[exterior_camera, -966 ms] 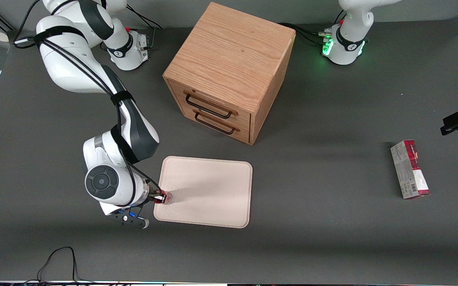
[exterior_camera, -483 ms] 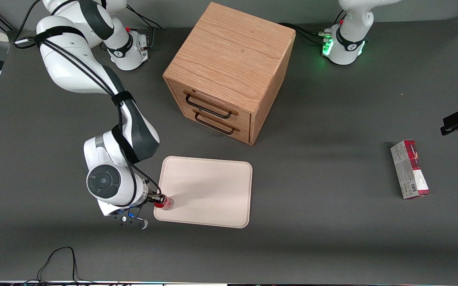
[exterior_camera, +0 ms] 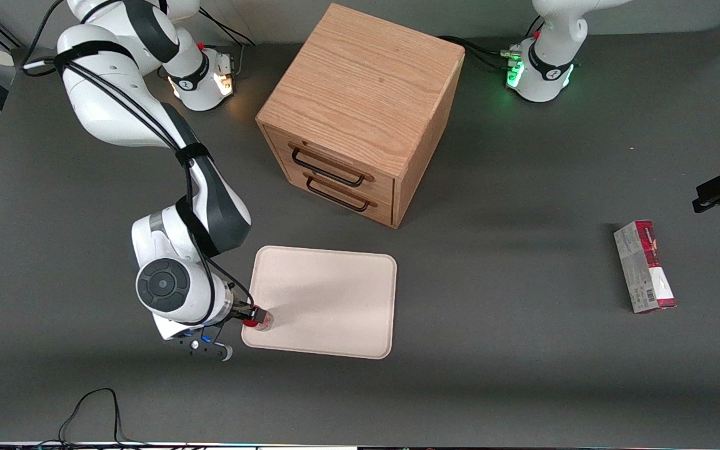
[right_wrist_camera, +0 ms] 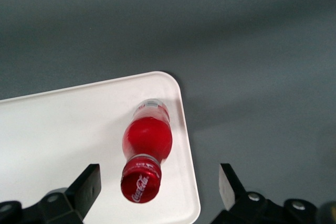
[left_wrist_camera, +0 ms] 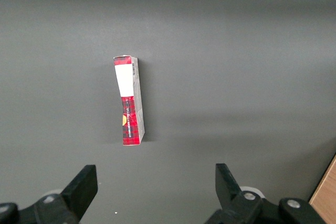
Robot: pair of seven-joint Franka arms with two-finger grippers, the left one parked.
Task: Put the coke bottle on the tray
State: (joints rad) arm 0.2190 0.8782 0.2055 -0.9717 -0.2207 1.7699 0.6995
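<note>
The coke bottle (exterior_camera: 261, 320), small and red with a red cap, stands upright on the pale cream-pink tray (exterior_camera: 329, 300), at the corner nearest the working arm and the front camera. The right wrist view looks down on the bottle (right_wrist_camera: 148, 140) and its white-script cap, close to the tray's rounded corner (right_wrist_camera: 63, 129). My right gripper (exterior_camera: 252, 314) hangs over that corner. In the wrist view the gripper (right_wrist_camera: 159, 186) is open, with one finger (right_wrist_camera: 88, 183) on each side of the bottle and a gap between each finger and the cap.
A wooden drawer cabinet (exterior_camera: 360, 112) with two dark handles stands farther from the front camera than the tray. A red-and-grey carton (exterior_camera: 644, 265) lies toward the parked arm's end of the table, also in the left wrist view (left_wrist_camera: 128, 100). A black cable (exterior_camera: 94, 406) loops at the table's near edge.
The gripper stayed about in place, and the bottle now stands on the tray's corner. Since half a second ago the gripper has opened.
</note>
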